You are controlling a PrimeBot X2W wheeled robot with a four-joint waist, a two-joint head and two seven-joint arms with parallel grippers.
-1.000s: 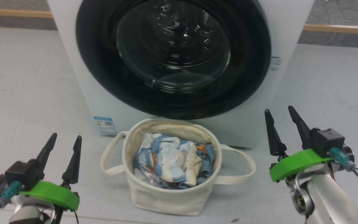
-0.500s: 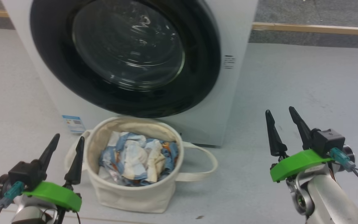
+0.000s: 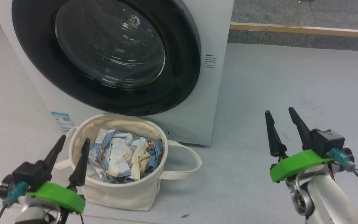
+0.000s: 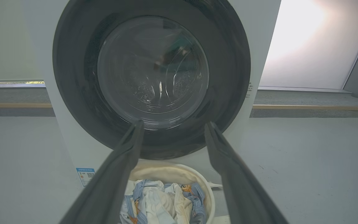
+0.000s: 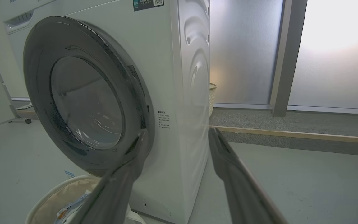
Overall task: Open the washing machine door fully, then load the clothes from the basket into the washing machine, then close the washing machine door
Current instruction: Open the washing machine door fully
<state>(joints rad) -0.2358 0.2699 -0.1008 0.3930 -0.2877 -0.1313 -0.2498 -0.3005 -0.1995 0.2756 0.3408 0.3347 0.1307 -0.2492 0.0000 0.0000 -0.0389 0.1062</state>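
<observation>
Just beyond the wide-spread left hand (image 3: 75, 138), the basket (image 3: 120, 193) of clothes (image 3: 120, 155); right hand (image 3: 279, 110) wide, well apart.

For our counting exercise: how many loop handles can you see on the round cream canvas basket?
2: the cream left handle, behind the left tool; the cream right handle, in plain sight.

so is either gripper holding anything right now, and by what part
Nothing is held. The left gripper and right gripper are both open and empty; the clothes lie in the basket.
</observation>
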